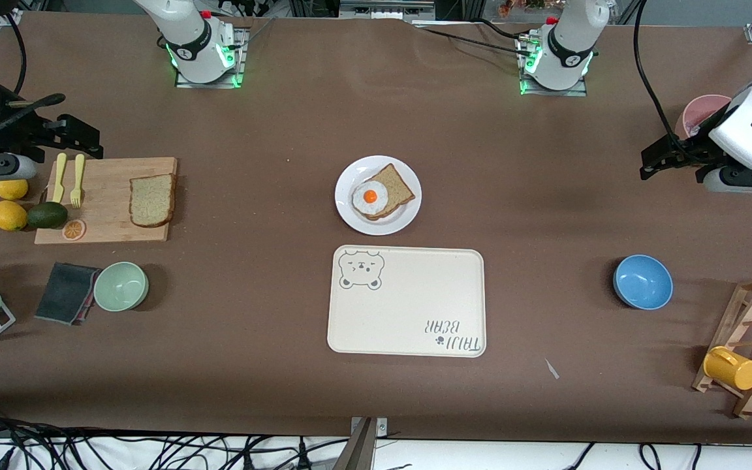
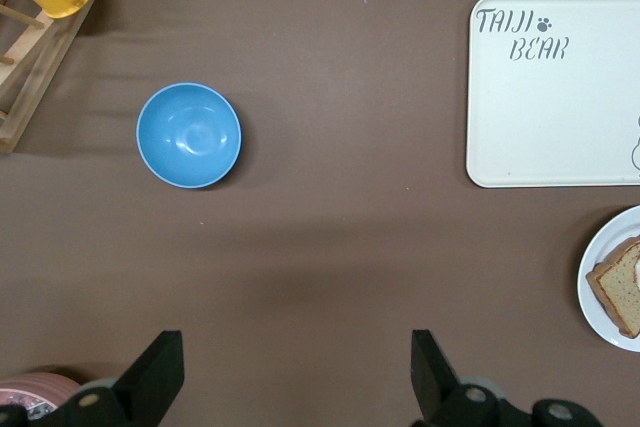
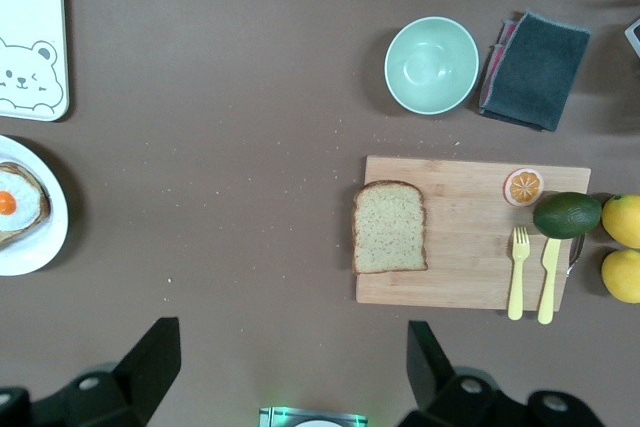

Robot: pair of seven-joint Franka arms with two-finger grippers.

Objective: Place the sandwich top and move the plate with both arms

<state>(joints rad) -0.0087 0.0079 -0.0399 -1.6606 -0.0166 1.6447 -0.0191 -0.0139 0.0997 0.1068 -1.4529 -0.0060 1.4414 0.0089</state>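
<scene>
The right end effector [image 1: 56, 134] hangs with fingers apart, empty, over the wooden cutting board's [image 1: 105, 225] edge at the right arm's end of the counter [image 1: 252, 130]. The sandwich top [image 1: 151, 200] lies flat on that board. To lift it well, come straight down and pinch the crusts evenly. The plate [image 1: 350, 215] sits mid-counter, just beside the bear-printed tray [image 1: 415, 307], carrying a golden-brown bread slice [image 1: 394, 186] and fried egg [image 1: 369, 197]. The left end effector [image 1: 666, 160] waits spread wide, empty, over the counter near the blue bowl [image 1: 642, 281].
</scene>
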